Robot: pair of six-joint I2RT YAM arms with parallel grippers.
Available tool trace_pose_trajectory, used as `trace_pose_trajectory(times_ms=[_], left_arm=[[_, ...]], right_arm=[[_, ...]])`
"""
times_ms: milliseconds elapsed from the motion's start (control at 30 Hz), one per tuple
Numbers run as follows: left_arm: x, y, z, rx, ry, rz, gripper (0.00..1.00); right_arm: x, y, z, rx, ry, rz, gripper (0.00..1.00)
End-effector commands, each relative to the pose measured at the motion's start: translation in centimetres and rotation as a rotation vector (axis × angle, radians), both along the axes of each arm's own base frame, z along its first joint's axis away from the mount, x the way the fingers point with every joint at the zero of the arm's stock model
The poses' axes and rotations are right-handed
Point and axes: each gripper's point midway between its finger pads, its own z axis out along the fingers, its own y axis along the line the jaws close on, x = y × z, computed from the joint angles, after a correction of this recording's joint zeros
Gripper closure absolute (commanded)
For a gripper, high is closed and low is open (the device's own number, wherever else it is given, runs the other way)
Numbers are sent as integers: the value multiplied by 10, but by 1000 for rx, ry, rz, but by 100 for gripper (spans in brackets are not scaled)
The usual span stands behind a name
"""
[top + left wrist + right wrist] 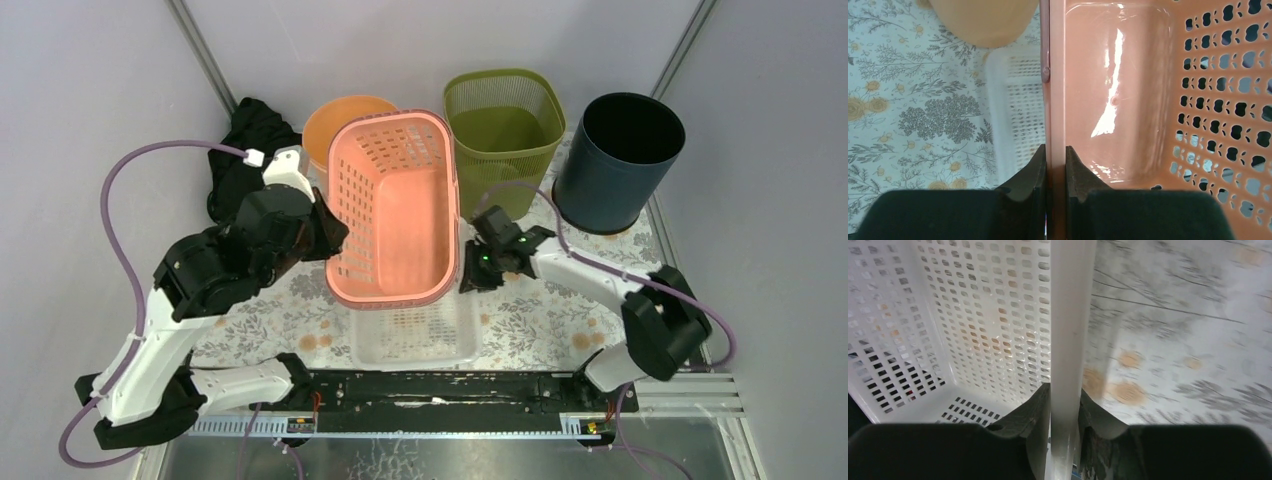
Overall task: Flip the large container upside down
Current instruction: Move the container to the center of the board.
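Perforated baskets: two. Pink basket (395,215) centre, white basket (415,335) near. Tall bins: two, far right. Green mesh bin (503,125), dark bin (618,165). Orange tub (330,125): one, far left. Black cloth (255,135): one, far left.

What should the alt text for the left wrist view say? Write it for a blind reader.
The left gripper is shut on the rim of a pink basket, whose perforated wall fills the right side. Left of the rim: a white basket, an orange tub, a floral tablecloth.
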Motion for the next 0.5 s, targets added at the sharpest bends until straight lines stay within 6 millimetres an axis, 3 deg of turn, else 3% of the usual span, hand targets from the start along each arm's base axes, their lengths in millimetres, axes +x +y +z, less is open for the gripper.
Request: trace_pose_trajectory(times_ms=[0, 233, 467], left_arm=[[-2, 1, 38, -109, -83, 2, 100], [-7, 10, 49, -112, -102, 5, 100], [-7, 9, 52, -114, -106, -2, 100]], right_arm=[[25, 67, 21, 76, -81, -3, 73], [34, 157, 14, 164, -45, -2, 78], [55, 220, 14, 275, -18, -65, 81]])
